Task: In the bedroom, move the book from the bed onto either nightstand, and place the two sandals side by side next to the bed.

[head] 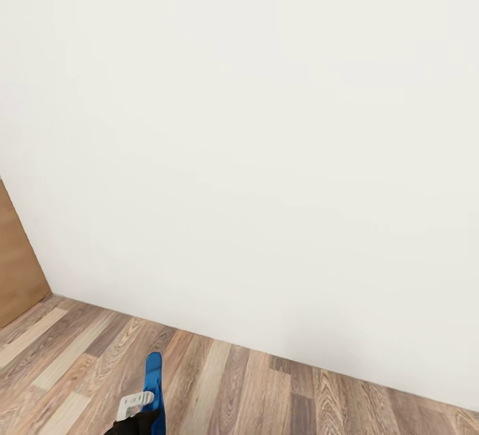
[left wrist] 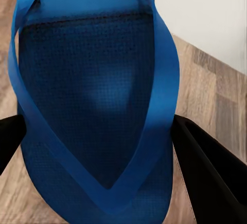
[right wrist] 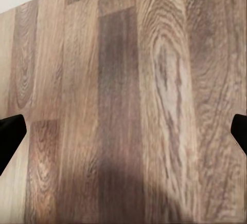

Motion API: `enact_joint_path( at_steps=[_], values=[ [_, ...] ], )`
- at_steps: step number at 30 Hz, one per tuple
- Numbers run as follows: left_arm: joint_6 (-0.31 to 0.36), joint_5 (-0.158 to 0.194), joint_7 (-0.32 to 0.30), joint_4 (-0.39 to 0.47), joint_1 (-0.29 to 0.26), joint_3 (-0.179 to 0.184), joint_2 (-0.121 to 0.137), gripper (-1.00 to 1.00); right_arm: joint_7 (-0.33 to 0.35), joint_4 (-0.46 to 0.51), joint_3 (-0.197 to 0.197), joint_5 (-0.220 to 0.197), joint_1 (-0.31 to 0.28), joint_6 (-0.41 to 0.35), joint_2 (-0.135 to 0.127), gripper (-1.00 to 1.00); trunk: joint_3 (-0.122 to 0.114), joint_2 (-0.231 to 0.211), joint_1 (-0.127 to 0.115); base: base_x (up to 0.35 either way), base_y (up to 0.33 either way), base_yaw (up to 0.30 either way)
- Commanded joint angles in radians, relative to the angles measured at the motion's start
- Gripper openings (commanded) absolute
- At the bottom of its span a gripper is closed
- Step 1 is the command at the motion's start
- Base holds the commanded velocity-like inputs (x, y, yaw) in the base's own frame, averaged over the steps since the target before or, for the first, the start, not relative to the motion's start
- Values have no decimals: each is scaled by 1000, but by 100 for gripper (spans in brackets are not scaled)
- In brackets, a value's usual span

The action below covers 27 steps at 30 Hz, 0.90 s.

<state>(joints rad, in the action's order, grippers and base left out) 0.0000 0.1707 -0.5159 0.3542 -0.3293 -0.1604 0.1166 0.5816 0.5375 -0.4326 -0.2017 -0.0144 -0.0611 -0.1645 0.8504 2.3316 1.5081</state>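
A: White wall (head: 266,122) across most of the head view, wood-plank floor (head: 266,395) along the bottom, a strip of brown door (head: 16,262) seen at the left edge.

B: Sandal located?

A: One blue sandal (head: 155,382) is seen low in the head view, held edge-on above the floor, with the left gripper (head: 136,415) at its lower end. In the left wrist view the sandal (left wrist: 98,106) is shown flat-on — sole and V-shaped strap resolved, which the head view does not give.

B: Left claw state?

A: Clamped on the sandal — a black finger (left wrist: 211,172) is seen pressed against each side of the sole.

B: Right side?

A: In the right wrist view only floor planks (right wrist: 128,106) and a sliver of wall are faced. The right gripper (right wrist: 123,131) is spread wide, one fingertip (right wrist: 9,136) at each edge of that picture, nothing held between them.
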Motion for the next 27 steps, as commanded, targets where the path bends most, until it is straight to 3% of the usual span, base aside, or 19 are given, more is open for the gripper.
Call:
enact_joint_path(
  at_steps=[1,27],
  values=[
    [0,4,-6,-1,0,-4,0,-100,6,-1,-3,-9,-1,-6,0,100,1,0,0,25,0,-278],
    [0,4,-6,-1,0,-4,0,-100,6,-1,-3,-9,-1,-6,0,100,-9,0,0,32,32,-269]
  ],
)
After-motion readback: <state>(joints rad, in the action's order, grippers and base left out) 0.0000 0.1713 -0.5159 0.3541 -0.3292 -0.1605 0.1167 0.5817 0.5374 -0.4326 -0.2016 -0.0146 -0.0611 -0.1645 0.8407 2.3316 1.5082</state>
